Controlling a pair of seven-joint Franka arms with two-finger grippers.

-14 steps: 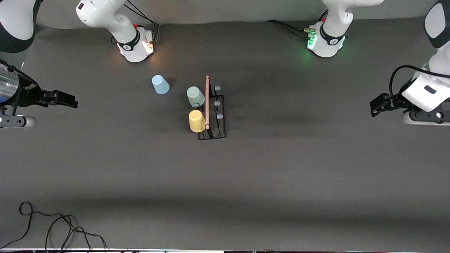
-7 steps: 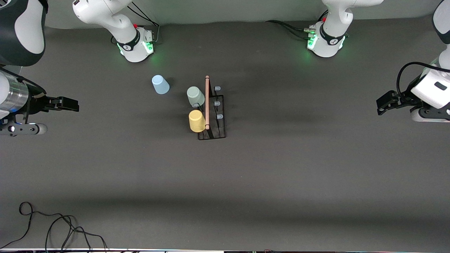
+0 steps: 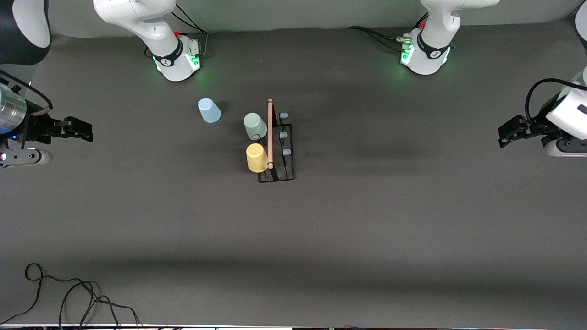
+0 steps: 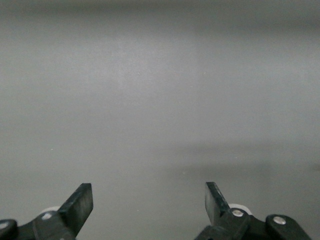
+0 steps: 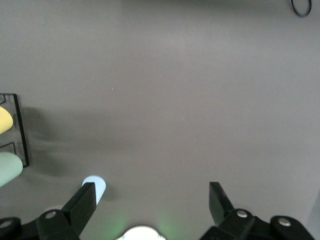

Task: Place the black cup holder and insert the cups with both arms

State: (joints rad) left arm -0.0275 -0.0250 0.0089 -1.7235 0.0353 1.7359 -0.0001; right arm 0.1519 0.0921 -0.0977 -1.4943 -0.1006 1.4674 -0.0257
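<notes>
The black cup holder (image 3: 280, 156) stands mid-table with its wooden rod handle (image 3: 270, 133) on top. The pale green cup (image 3: 255, 126) and the yellow cup (image 3: 257, 157) sit on its pegs on the side toward the right arm's end. The light blue cup (image 3: 209, 110) stands upside down on the table, apart from the holder, toward the right arm's base. My right gripper (image 3: 82, 132) is open and empty over the table's right-arm end. Its wrist view shows the gripper (image 5: 152, 202), the blue cup (image 5: 95, 187), the green cup (image 5: 9, 169) and the yellow cup (image 5: 4, 120). My left gripper (image 3: 506, 133) is open and empty over the left-arm end, and its wrist view shows the gripper (image 4: 149, 202) over bare table.
Three pale-blue-tipped pegs (image 3: 283, 136) on the holder's other side are bare. A black cable (image 3: 69, 293) lies coiled at the near corner toward the right arm's end. The arm bases (image 3: 176, 59) (image 3: 424, 55) stand along the table's edge farthest from the front camera.
Both grippers have drawn outward, away from the holder, toward their own ends of the table. The right arm's base light turned from orange to green. The cups and holder have not moved.
</notes>
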